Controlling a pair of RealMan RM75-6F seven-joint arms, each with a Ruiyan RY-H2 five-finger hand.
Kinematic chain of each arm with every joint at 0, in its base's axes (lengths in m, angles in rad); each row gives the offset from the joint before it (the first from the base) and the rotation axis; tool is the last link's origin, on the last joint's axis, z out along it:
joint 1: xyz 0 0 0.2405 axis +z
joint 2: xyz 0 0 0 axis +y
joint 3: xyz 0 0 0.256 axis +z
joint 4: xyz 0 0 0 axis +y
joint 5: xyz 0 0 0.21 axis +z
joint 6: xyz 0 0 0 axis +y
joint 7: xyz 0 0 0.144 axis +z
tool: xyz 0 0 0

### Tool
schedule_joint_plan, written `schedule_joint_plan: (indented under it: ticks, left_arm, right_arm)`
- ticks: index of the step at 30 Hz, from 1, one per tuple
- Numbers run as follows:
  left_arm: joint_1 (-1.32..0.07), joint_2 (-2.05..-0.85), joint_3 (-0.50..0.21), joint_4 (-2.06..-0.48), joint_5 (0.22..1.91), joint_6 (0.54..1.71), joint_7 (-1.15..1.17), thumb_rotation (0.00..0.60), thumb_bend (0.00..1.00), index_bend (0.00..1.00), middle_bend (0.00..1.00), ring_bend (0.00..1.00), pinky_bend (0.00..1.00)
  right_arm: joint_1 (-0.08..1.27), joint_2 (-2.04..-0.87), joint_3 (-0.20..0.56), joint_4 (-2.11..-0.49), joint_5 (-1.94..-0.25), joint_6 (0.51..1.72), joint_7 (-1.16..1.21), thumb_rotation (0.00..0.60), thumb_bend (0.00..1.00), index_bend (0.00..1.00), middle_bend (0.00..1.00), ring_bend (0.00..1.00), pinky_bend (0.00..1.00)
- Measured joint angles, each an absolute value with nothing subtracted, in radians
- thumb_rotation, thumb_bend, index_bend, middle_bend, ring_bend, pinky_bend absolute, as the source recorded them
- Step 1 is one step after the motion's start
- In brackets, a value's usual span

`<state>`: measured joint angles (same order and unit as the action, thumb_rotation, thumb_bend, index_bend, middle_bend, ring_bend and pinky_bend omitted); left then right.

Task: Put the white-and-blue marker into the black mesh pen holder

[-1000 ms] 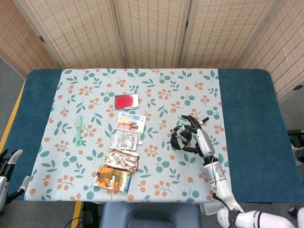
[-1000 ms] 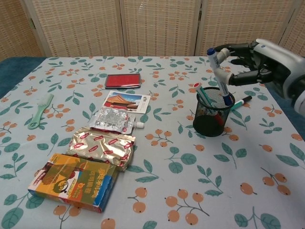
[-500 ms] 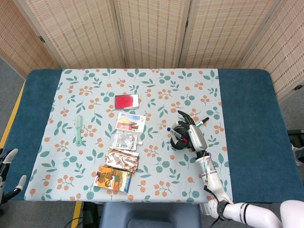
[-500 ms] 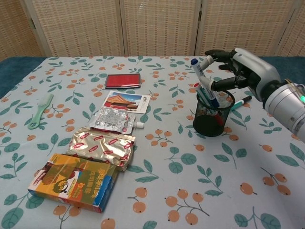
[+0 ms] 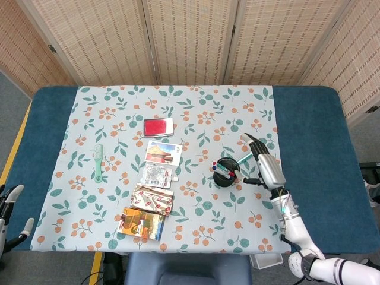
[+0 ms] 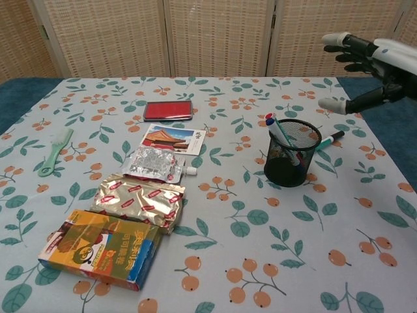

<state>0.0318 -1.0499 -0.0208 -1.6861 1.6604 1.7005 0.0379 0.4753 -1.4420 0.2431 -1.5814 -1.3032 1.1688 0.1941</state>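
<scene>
Now the marker [image 6: 279,131] leans inside the pen holder [image 6: 292,154].
Right hand [image 6: 365,55] hangs beside it, fingers [image 6: 339,39] spread and empty, judged released.

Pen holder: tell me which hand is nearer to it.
Right. The right hand hovers open just beyond the pen holder; the left hand sits off the table's far left edge.

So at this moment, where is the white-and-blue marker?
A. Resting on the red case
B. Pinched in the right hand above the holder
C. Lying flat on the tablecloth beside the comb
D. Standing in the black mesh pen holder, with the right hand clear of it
D: the white-and-blue marker leans inside the black mesh pen holder, while the right hand hangs apart from it, fingers spread and holding nothing.
</scene>
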Motion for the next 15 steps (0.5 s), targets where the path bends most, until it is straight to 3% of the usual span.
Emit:
schedule_joint_plan:
  ticks: [7,15]
  left_arm:
    - [0.025,-1.059,-0.020,-1.688,1.659,1.684,0.060,0.600,0.40,0.07,0.16,0.04,0.26]
    - [0.014,-1.072,-0.019,-1.689,1.654,1.662,0.082,0.600,0.40,0.07,0.16,0.04,0.26]
  right_arm:
    - [0.443,-1.287,0.217,-1.589,-1.319,1.177,0.078,0.600,0.30,0.20,0.00,0.00,0.00]
    - [0.458,-1.284,0.176,-1.466,-1.312,1.127,-0.084,0.600,0.31,0.25,0.00,0.00,0.00]
